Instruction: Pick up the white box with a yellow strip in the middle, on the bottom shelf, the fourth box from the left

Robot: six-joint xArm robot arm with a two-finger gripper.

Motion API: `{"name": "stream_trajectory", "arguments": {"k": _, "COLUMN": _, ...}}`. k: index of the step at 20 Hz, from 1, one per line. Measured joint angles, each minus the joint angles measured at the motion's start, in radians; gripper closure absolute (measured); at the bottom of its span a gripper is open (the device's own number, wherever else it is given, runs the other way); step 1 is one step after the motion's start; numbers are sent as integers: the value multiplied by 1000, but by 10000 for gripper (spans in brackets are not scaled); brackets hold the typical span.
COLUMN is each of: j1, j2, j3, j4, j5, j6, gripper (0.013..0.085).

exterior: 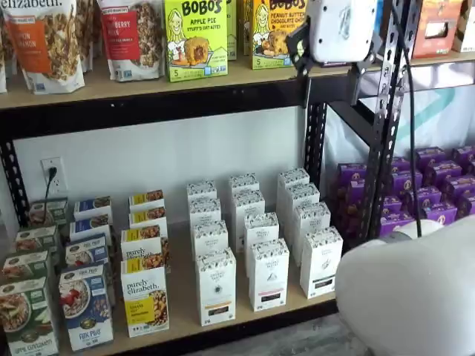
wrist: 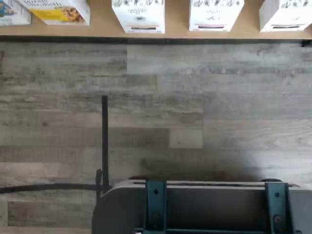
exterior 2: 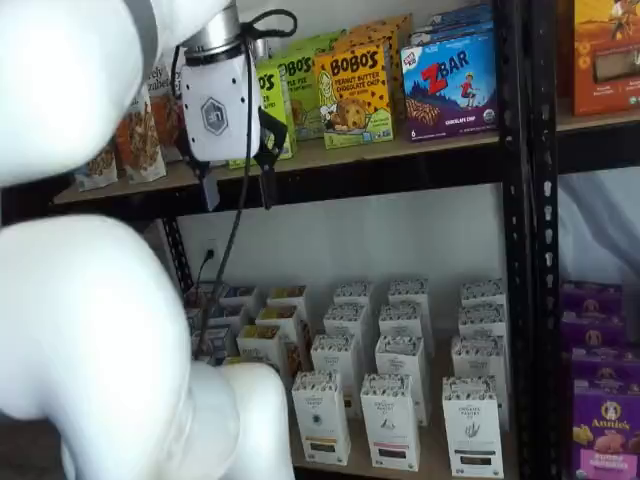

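The gripper (exterior 2: 236, 182) hangs high in front of the upper shelf, its two black fingers (exterior 2: 267, 160) spread with a plain gap between them and nothing held. In a shelf view its white body (exterior: 341, 28) and black fingers show, near the top edge.

The white box (exterior: 216, 286) stands at the front edge of the bottom shelf (exterior: 245, 324), well below the gripper and apart from it (a thin yellow-orange strip sits above its black label). It heads the leftmost of three rows of white cartons; four cartons can be counted in that row. To its right stand two more front cartons (exterior: 268, 274) (exterior: 320, 261) without the yellow strip. On its left is a purely elizabeth box (exterior: 145, 300) with a yellow square.

In the wrist view three white carton fronts and one yellow-marked box show along the tan board above the grey plank floor (wrist: 195, 107); the carton with the orange strip (wrist: 139, 15) is the one nearest the yellow-marked box (wrist: 58, 10).

On the upper shelf stand two Bobo's boxes (exterior: 195, 38) (exterior: 274, 30) beside granola bags (exterior: 48, 41).
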Motion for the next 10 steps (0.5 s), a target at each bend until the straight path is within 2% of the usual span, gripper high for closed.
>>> {"name": "stream_trajectory", "arguments": {"k": 4, "j1": 41, "j2": 17, "j3": 38, "j4": -21, "j5": -44, "j6": 34, "gripper": 130}}
{"name": "stream_trajectory", "arguments": {"k": 10, "j1": 41, "j2": 26, "j3": 117, "j4": 4, "j5": -148, "j6": 33, "gripper": 130}}
